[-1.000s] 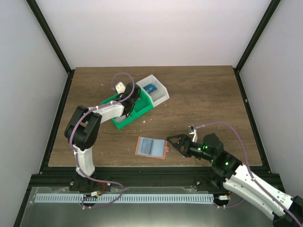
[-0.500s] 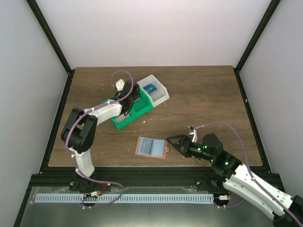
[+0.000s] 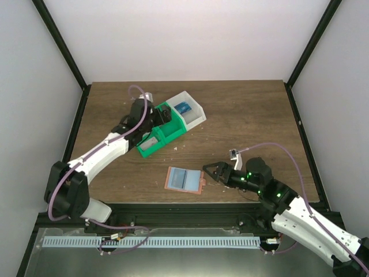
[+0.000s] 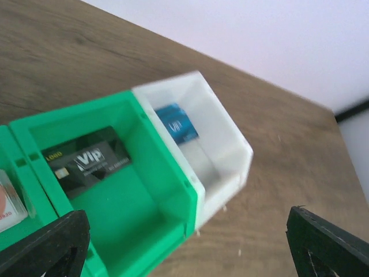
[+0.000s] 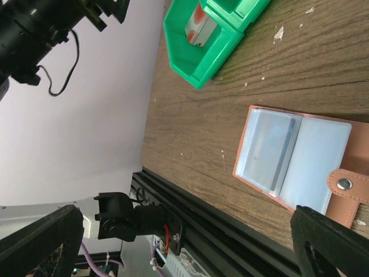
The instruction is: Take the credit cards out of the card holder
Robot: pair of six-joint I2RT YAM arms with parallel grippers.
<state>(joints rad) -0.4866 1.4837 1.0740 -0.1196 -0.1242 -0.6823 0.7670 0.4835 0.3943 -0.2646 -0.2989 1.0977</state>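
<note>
The card holder [image 3: 184, 179] lies open on the table, salmon-brown with a snap tab [image 5: 345, 184]; a pale credit card [image 5: 267, 151] shows in its clear sleeve. My right gripper [image 3: 207, 173] stands open just right of the holder, touching nothing. My left gripper [image 3: 154, 117] hangs open over the green-and-white bin [image 3: 173, 124], with nothing between its fingers [image 4: 46, 245]. In the bin lie a black card [image 4: 86, 161] in the middle green compartment, a blue card [image 4: 176, 122] in the white one, and a small white-and-red box in the left one.
The bin [image 5: 202, 63] stands at the back left of the wooden table, tilted diagonally. Black frame rails [image 3: 173, 212] run along the table's near edge and sides. White walls enclose the cell.
My left gripper has opened wide and risen over the bin, its elbow swinging down and left. The right arm has shifted only slightly.
</note>
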